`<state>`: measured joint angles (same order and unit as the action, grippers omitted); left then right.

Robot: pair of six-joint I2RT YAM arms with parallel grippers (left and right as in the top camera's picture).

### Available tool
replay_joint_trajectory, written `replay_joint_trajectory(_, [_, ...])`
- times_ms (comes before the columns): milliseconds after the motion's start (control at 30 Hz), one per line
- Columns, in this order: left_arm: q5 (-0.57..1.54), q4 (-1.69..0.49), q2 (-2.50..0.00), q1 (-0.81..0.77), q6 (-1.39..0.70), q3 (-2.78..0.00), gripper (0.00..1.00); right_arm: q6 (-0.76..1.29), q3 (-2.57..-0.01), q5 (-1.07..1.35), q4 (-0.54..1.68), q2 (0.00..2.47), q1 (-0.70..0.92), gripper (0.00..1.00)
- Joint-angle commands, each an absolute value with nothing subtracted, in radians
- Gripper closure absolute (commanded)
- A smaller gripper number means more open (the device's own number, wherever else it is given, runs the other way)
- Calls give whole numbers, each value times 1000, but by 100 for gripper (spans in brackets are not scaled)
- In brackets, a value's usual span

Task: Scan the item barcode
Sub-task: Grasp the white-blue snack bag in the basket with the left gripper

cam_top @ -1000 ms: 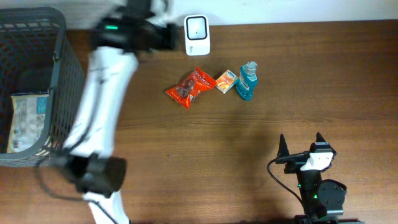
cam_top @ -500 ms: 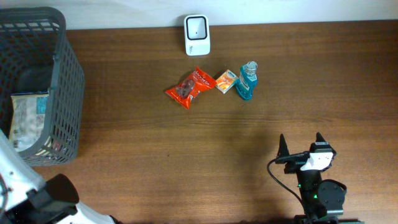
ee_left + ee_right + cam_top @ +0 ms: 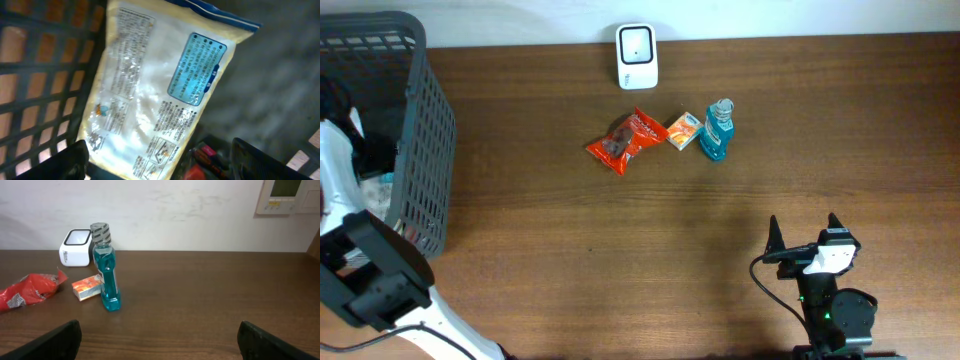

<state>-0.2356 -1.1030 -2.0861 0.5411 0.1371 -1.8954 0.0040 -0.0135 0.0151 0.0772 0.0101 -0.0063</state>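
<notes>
**My left fingers are open over the packet in the basket; my right fingers are open and empty.**

My left fingers (image 3: pixel 272 162) stand wide apart with nothing between them, and under them the pale packet (image 3: pixel 155 95) with a blue label lies flat inside the grey basket (image 3: pixel 425 150). I judge it a light, soft film bag, crinkly and slippery, best pinched at a sealed edge. My right fingers (image 3: pixel 47 340) also stand wide, low over the counter (image 3: pixel 210 295). They face the blue bottle (image 3: pixel 107 275), the orange box (image 3: pixel 89 288) and the red pouch (image 3: pixel 30 291), which wait near the white scanner (image 3: pixel 75 247). The bottle looks stiff, smooth and heavier with its liquid, and tall enough to tip, so I would take it around the body below the cap. I cannot see a barcode on any of them.
</notes>
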Motion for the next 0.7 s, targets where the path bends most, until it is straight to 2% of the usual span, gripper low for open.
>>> replay_joint_trajectory(0, [-194,-1098,-2155,543,209,-1888,12,15,-6,6,80,4,0,1])
replay_joint_trajectory(100, [-196,-1090,-2214,543,238,-1884,10,15,-6,6,80,4,0,1])
replay_joint_trajectory(233, [-206,-1040,-2296,545,238,-1884,12,15,-6,6,80,4,0,1])
replay_joint_trajectory(333, [-206,-1024,-2331,546,237,-1884,21,15,-6,7,80,4,0,1])
replay_joint_trajectory(367, [-206,-1016,-2340,546,237,-1884,29,15,-6,7,80,4,0,1])
replay_joint_trajectory(400, [-206,-1009,-2346,546,237,-1884,44,15,-6,7,80,4,0,2])
replay_joint_trajectory(433, [-206,-998,-2347,546,237,-1884,63,15,-6,6,80,4,0,2])
replay_joint_trajectory(500, [-207,-989,-2346,546,237,-1886,91,15,-6,7,80,4,0,1])
replay_joint_trajectory(533, [-206,-992,-2346,546,237,-1894,100,15,-6,7,80,4,0,1])
replay_joint_trajectory(667, [-203,-1071,-2334,546,128,-2020,100,15,-6,6,80,4,0,2])
